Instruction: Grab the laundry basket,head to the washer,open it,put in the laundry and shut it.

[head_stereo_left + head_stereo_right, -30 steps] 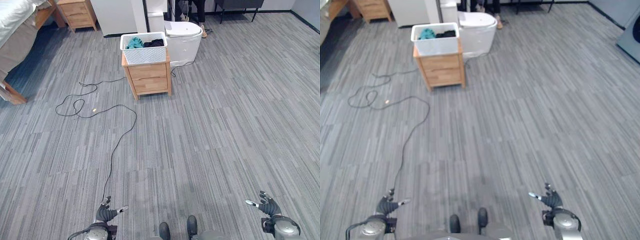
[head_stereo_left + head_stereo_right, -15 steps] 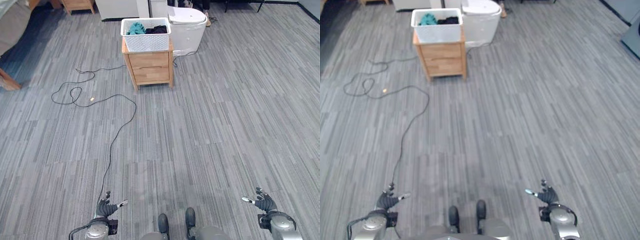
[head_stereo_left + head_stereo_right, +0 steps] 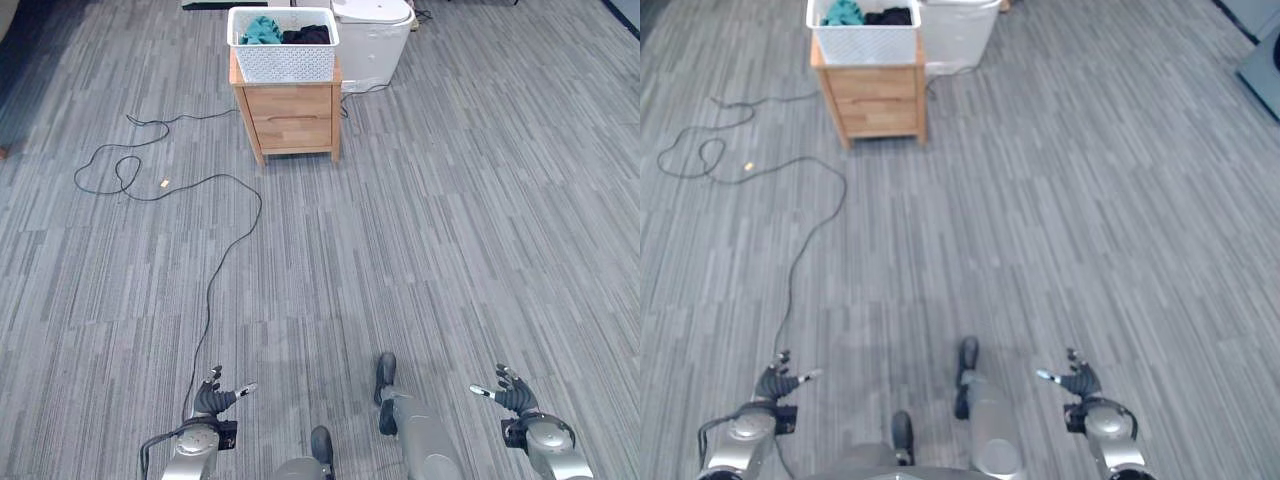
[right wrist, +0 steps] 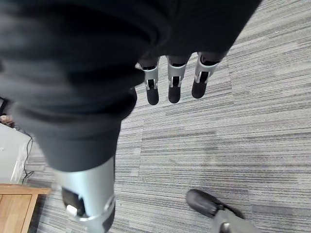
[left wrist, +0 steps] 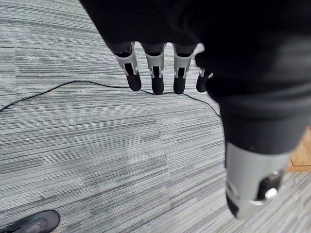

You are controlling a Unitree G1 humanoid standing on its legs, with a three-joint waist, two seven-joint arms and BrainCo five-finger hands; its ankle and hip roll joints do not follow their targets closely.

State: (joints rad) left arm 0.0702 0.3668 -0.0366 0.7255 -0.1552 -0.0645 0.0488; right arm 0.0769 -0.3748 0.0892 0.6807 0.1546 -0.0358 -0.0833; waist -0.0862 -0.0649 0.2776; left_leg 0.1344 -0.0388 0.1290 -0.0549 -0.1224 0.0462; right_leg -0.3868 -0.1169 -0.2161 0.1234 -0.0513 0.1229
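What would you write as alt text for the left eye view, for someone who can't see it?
A white laundry basket holding teal and dark clothes sits on a wooden nightstand far across a grey striped floor. The robot's left hand and right hand hang open and empty at the near edge.

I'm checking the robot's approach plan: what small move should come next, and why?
Probably keep walking forward toward the white laundry basket. It sits on the wooden nightstand far across the grey floor, out of reach. The left robot hand and right robot hand hang low, open and holding nothing.
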